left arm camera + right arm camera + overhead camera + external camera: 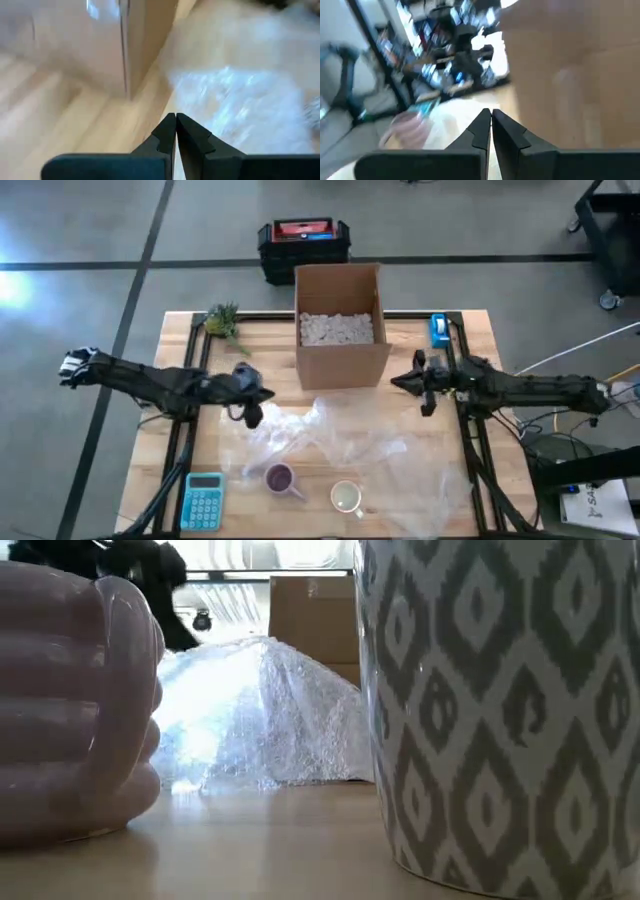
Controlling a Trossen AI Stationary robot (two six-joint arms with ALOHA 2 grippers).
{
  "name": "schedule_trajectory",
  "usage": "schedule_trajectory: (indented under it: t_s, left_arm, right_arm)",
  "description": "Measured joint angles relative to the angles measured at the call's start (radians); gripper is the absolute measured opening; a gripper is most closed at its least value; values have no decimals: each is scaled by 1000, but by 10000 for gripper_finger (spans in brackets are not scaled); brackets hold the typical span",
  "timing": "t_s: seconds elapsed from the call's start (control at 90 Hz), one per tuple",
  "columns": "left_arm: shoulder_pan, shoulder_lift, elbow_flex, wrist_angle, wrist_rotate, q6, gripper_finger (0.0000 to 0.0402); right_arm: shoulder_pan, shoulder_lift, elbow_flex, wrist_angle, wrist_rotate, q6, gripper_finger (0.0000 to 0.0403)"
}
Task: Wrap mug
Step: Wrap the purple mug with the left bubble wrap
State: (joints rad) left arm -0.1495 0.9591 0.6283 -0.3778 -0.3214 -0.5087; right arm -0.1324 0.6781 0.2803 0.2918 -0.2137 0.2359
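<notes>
A clear bubble wrap sheet [340, 445] lies crumpled across the middle of the table, with its far part heaped up [260, 710]. On bare wood in front of it stand a purple ribbed mug [280, 478] [70, 700] and a white mug with a grey pattern [346, 498] [500, 710]. My left gripper [251, 415] [175, 119] is shut and hangs just over the wrap's far left corner with nothing between its fingers. My right gripper [400, 381] [490, 115] is shut beside the cardboard box's right wall, clear of the wrap.
An open cardboard box [340, 325] with white packing peanuts stands at the far middle. A teal calculator [203, 500] lies near left, a small green plant [224, 320] far left, and a blue tape dispenser [438, 330] far right. Bare wood shows at the near right corner.
</notes>
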Motion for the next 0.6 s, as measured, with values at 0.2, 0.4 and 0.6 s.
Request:
schedule_trajectory:
  t_s: [0.2,0.4,0.6]
  left_arm:
    - [-24,142,67,-86,83,-44,0]
    - [-79,171,96,-203,123,-153,0]
    - [-158,162,37,-229,123,-288,0]
  right_arm:
    - [113,426,196,-218,50,-132,2]
    - [155,727,317,-320,168,-159,2]
    - [165,850,395,-504,284,-169,2]
